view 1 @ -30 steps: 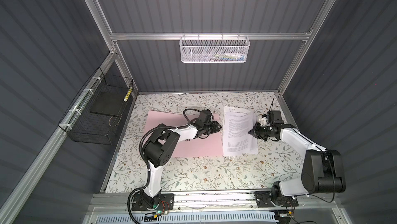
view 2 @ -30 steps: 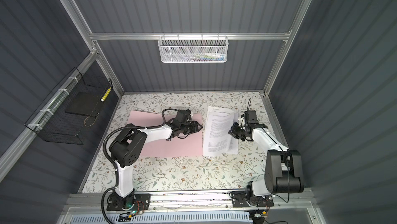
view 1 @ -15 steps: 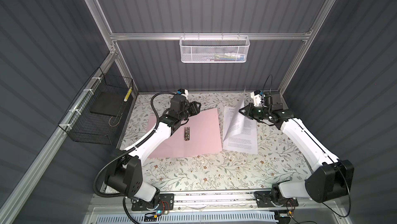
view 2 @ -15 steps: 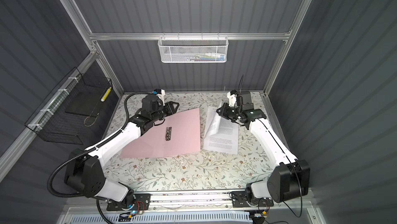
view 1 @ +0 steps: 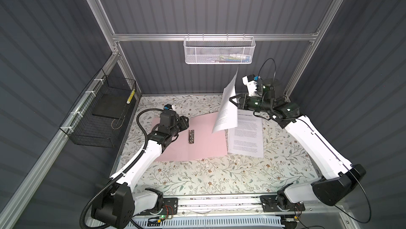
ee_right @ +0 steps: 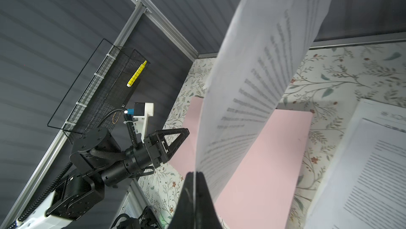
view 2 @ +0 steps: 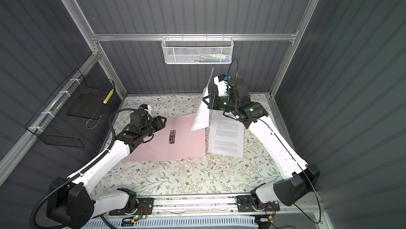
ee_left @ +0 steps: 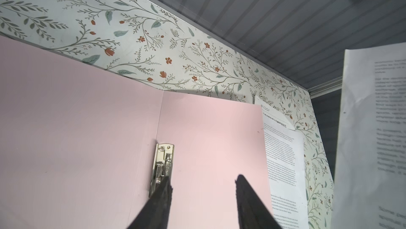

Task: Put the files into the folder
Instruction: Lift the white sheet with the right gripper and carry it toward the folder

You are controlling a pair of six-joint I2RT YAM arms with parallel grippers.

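Observation:
The pale pink folder (view 1: pixel 204 142) (view 2: pixel 186 144) lies open and flat on the table, its metal clip (view 1: pixel 191 136) (ee_left: pixel 162 164) along the spine. My left gripper (view 1: pixel 186 122) (ee_left: pixel 203 178) hovers open and empty well above the folder beside the clip. My right gripper (view 1: pixel 231 102) (ee_right: pixel 195 174) is shut on one edge of a printed sheet (view 1: pixel 227 109) (ee_right: pixel 252 85). The sheet hangs curled in the air over the folder's right edge. The other files (view 1: pixel 246 135) (view 2: pixel 227 137) lie stacked on the table right of the folder.
A black wire basket (view 1: pixel 103 111) on the left wall holds a black slab and a yellow pen. A white mesh basket (view 1: pixel 218 51) hangs on the back wall, close above the lifted sheet. The floral table (view 1: pixel 219 177) extends in front of the folder.
The right gripper has lifted one sheet off the stack, higher and toward the folder. The folder now lies open and flat, and the left gripper has risen and moved left.

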